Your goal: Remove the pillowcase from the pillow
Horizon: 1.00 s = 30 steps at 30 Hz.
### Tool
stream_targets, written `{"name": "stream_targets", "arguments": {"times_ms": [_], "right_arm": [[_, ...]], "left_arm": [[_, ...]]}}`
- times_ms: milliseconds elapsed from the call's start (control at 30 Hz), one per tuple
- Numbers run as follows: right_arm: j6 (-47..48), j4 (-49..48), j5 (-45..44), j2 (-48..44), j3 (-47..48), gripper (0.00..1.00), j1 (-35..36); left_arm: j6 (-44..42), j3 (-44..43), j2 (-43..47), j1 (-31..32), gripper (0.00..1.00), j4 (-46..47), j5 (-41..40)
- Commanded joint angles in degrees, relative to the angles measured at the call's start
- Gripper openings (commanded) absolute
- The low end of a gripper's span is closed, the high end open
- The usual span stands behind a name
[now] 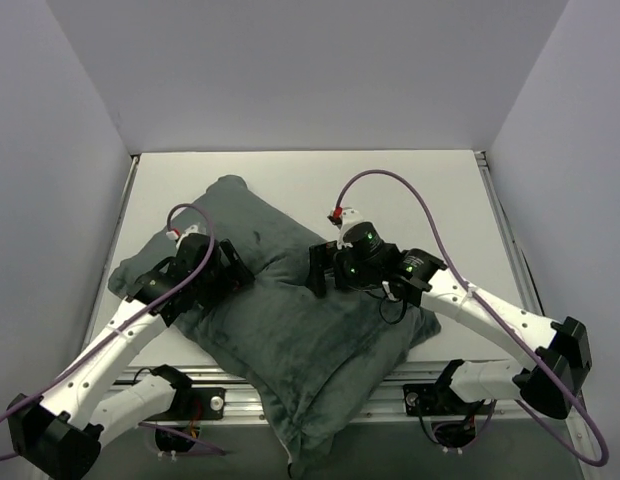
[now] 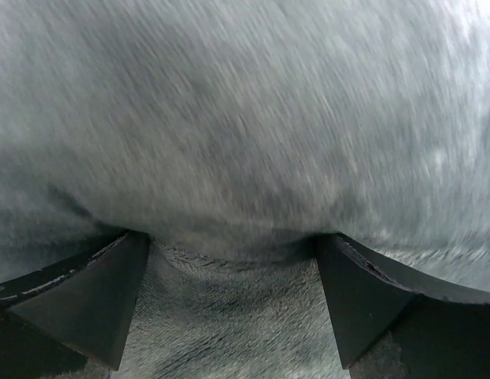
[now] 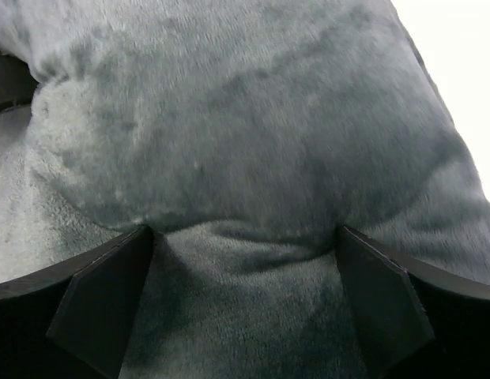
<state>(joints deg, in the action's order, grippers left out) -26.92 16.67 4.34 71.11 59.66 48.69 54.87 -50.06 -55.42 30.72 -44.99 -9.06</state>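
Lying diagonally across the white worktop [image 1: 410,190], the plump dark grey-green plush pillowcase [image 1: 290,325] is overhanging the near edge, hiding the pillow inside. The black left gripper [image 2: 229,264] and right gripper [image 3: 245,257] are each pressing 2 wide-spread jaws against its fabric.

the pillowcase [image 1: 290,335] is made of soft, fuzzy, dull cloth. the table [image 1: 390,190] is seen to be smooth and not shiny.
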Motion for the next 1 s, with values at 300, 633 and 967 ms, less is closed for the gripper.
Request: {"name": "stream_targets", "arguments": {"times_ms": [300,633,967], "right_arm": [[4.0,-24.0,7.7,28.2,9.7,0.87,-8.4],[6.5,-20.2,8.0,43.5,34.1,0.87,-12.9],[7.8,-10.1,2.8,32.5,38.2,0.95,-14.1]], "left_arm": [[-3.6,-8.4,-27.4,-22.0,0.94,26.3,14.2],[-9.6,-23.8,-34.9,-23.9,0.94,26.9,18.8],[-35.2,-26.8,-18.2,-3.8,0.94,17.5,6.6]]}}
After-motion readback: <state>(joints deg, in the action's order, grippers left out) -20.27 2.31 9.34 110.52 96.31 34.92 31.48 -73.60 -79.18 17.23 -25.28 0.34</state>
